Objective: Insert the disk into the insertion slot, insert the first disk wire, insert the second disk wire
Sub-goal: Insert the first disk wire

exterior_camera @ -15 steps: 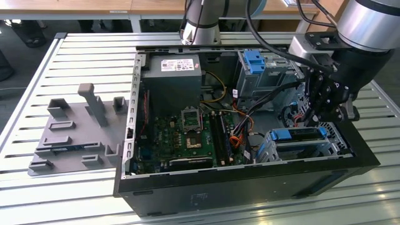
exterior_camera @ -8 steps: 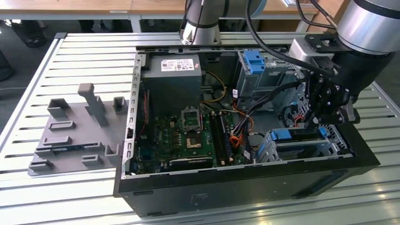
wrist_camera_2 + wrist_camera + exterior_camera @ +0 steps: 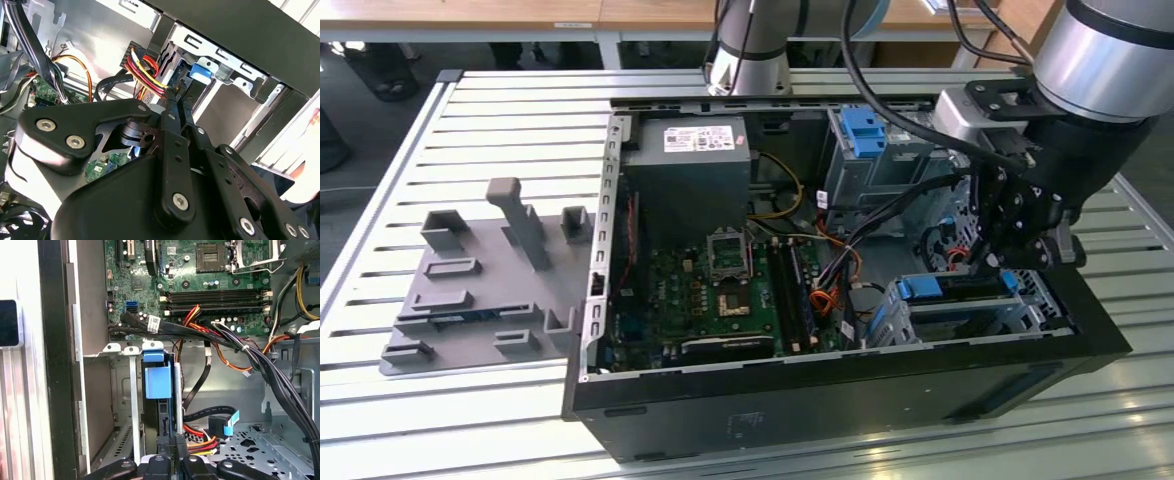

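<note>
You were on a wire step: claw [image 3: 171,441] clamped on wire plug, disk already in slot [image 3: 122,395]. Seating likely called for straight push.

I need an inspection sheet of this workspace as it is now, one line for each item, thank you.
Surface: slatted metal table, carrying an open computer case.
Job's things: disk in its blue carrier sits in the perforated drive cage.
Clutter: grey fixture tray at the exterior view's left of the case.
Grippers: gripper hangs close over the disk's edge.
Cables: red, yellow and black wire bundle beside the gripper; black cable with a blue plug near the cage.
Surroundings: wooden desks beyond the table.
</note>
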Robot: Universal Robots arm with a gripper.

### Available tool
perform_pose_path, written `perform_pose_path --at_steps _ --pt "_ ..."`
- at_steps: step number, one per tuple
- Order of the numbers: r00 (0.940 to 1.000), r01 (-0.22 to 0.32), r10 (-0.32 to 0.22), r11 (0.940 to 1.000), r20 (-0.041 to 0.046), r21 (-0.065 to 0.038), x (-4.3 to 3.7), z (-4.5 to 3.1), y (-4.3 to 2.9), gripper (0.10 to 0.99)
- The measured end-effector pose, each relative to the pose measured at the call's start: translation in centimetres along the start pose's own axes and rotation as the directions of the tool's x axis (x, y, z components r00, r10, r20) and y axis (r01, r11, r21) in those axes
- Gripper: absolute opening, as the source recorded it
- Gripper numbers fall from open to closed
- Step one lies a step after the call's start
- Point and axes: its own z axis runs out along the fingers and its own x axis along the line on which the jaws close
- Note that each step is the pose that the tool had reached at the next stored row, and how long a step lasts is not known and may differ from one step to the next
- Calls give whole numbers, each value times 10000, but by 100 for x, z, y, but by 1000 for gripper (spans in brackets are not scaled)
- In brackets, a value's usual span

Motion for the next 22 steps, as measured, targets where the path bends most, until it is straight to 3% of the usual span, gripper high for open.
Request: perform_pose_path --at_steps 22 --pt "9998 200 -200 9998 15 18 20 48 12 165"
